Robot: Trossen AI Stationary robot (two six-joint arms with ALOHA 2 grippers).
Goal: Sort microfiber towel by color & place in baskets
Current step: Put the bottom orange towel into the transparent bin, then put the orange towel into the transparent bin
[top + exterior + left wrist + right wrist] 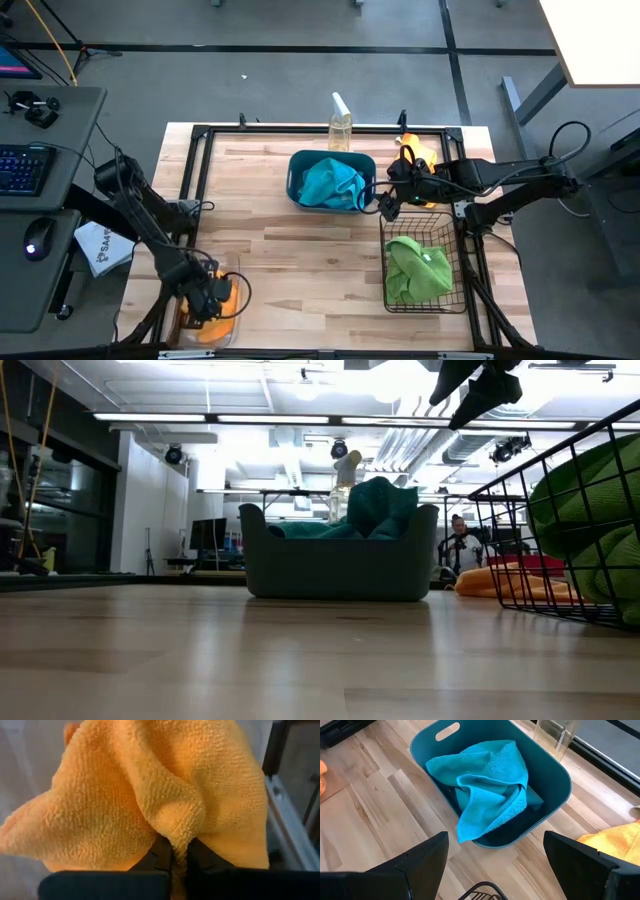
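Note:
An orange towel (150, 785) hangs in my left gripper (177, 857), which is shut on it over the clear bin (184, 322) at the table's near left corner. My right gripper (495, 855) stands open and holds nothing, raised between the teal tub (300, 165) and the wire basket (425, 300). A turquoise towel (490, 785) lies crumpled in the tub, and a green towel (418, 268) lies in the wire basket. Another orange towel (412, 152) lies on the table at the far right. My left gripper pinches a raised fold of the orange towel (178, 834) between its two fingers. The fingers come from above and point steeply down. The cloth spreads out slack below them inside the clear bin; whether it rests on the bin's bottom I cannot tell.
A clear spray bottle (340, 125) stands at the table's far edge behind the tub. A black frame (200, 135) runs round the tabletop. Bare wood lies in the table's middle and near side. A desk with a keyboard (22, 168) stands off to the left.

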